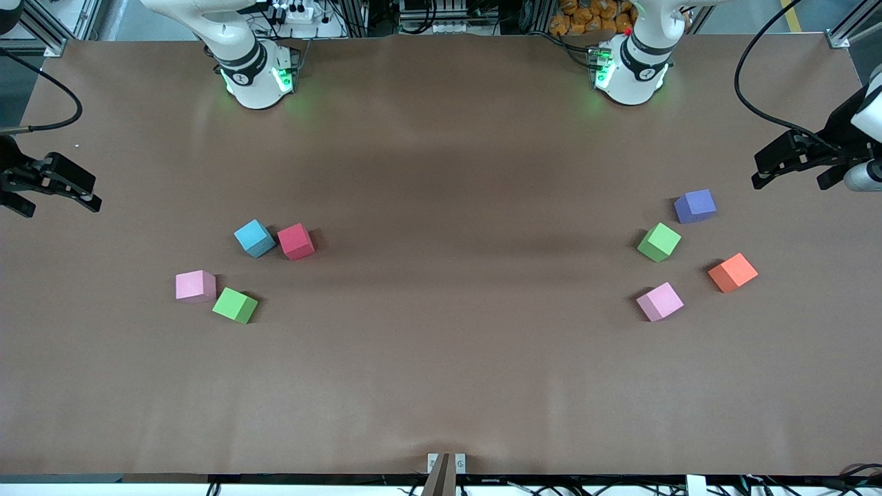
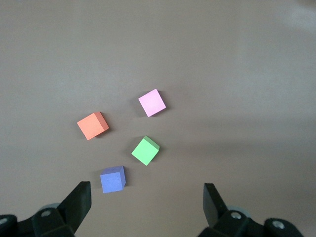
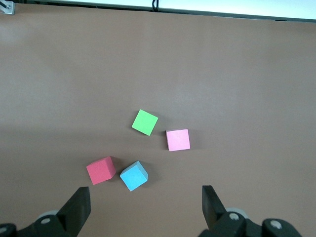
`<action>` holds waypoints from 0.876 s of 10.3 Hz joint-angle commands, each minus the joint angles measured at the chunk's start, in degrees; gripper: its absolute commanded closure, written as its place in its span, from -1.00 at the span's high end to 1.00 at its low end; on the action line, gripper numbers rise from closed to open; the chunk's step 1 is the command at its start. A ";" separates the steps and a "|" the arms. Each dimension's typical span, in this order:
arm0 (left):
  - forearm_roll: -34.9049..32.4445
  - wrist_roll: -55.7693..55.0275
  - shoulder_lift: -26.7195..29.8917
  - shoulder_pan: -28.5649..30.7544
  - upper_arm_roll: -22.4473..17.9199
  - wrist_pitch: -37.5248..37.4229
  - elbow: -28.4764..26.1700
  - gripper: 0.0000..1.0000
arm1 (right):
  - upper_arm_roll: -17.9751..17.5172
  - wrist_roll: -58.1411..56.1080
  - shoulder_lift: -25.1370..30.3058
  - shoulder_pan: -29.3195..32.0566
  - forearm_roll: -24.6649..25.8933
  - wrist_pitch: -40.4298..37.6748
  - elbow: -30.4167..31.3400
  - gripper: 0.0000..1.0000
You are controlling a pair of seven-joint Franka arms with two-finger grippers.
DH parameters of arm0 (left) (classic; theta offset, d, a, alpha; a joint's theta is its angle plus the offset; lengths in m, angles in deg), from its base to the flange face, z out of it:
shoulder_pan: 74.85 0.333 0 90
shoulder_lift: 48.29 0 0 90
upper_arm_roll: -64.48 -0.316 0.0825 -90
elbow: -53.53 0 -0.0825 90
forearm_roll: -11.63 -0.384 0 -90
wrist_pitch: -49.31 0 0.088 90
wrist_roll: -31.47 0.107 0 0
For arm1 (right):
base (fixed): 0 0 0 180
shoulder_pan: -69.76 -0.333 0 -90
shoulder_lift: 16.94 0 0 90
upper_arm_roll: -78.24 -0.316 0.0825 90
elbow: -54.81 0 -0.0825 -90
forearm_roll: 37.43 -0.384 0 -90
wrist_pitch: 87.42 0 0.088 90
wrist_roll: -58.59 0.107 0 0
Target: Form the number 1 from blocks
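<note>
Toward the right arm's end of the table lie a light blue block (image 1: 254, 238) close beside a red block (image 1: 296, 241), with a pink block (image 1: 195, 286) and a green block (image 1: 235, 305) nearer the front camera. Toward the left arm's end lie a purple block (image 1: 694, 206), a green block (image 1: 659, 242), an orange block (image 1: 732, 272) and a pink block (image 1: 659, 302), all apart. My right gripper (image 3: 146, 200) hangs open and empty above the table's edge, off to the side of its group. My left gripper (image 2: 147, 197) hangs open and empty high above the table.
The brown table (image 1: 441, 172) stretches wide between the two groups of blocks. Both arm bases stand at the table's edge farthest from the front camera. A small metal bracket (image 1: 446, 463) sits at the nearest edge.
</note>
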 commanded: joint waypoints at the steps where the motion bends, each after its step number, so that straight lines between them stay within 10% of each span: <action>1: 0.94 0.51 -0.06 0.21 -0.10 0.04 0.41 1.00 | -0.19 -0.41 -0.02 -0.06 0.92 -0.53 -0.30 1.00; 9: 0.86 0.51 -1.37 0.73 -0.72 0.04 0.32 1.00 | -0.19 -0.33 -0.02 -0.06 0.92 -0.44 -0.30 1.00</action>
